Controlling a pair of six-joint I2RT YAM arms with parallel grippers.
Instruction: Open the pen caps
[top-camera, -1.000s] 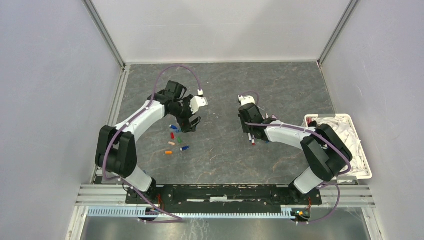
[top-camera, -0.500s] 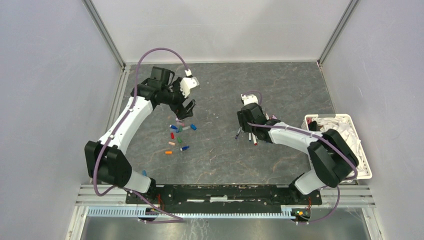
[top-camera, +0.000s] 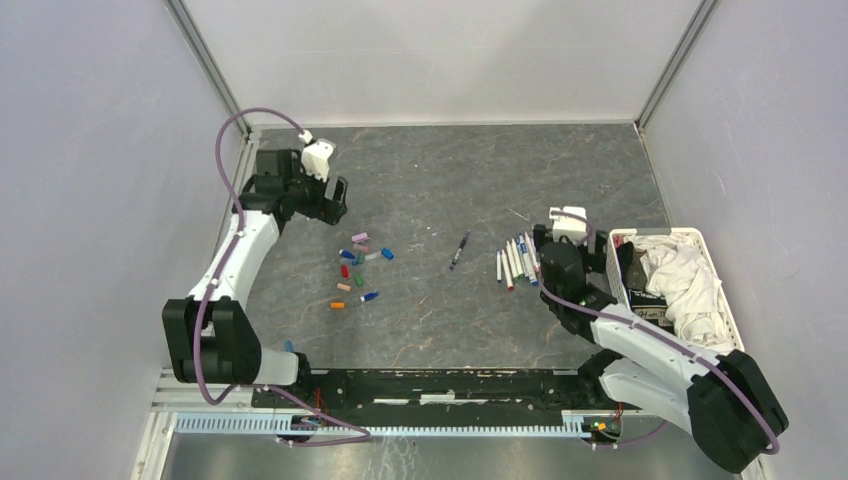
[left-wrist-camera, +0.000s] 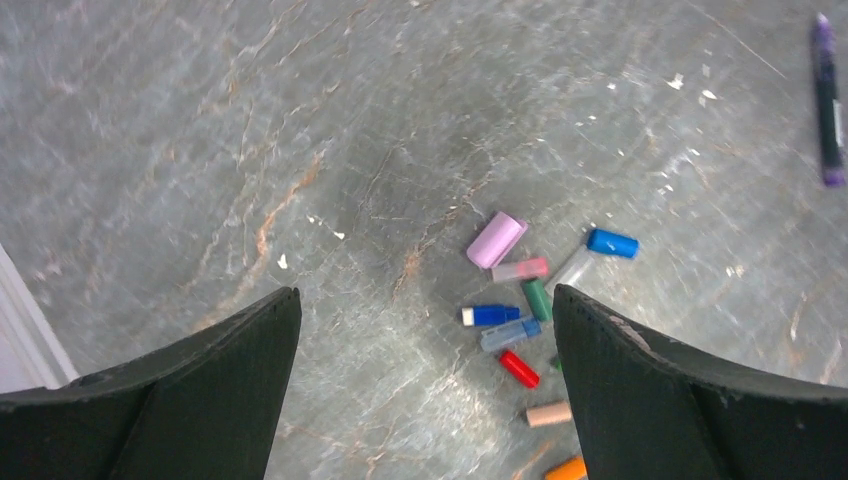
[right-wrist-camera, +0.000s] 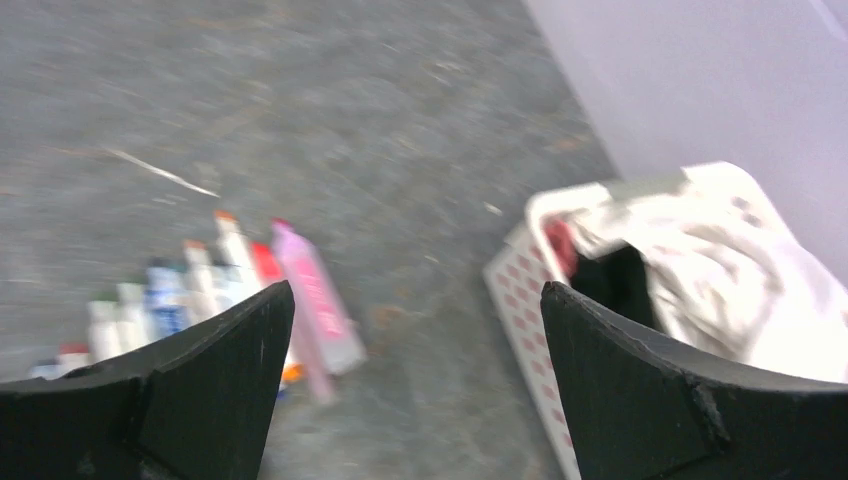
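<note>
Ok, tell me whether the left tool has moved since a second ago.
Yes. The left tool has swung away from the pen caps toward the far-left corner of the table.

At least twelve stubby plastic pen caps lie loose toward the left edge of the grey marbled table. At least four are blue and two green, one of those only partly in view. There is one each of lilac, pink, clear grey, red, peach and orange. Toward the right edge, a tight row of thin white-barrelled marker pens counts about seven, packed too close to be sure. One dark pen lies alone between the two groups. One white plastic basket at the right edge holds one white cloth.
</note>
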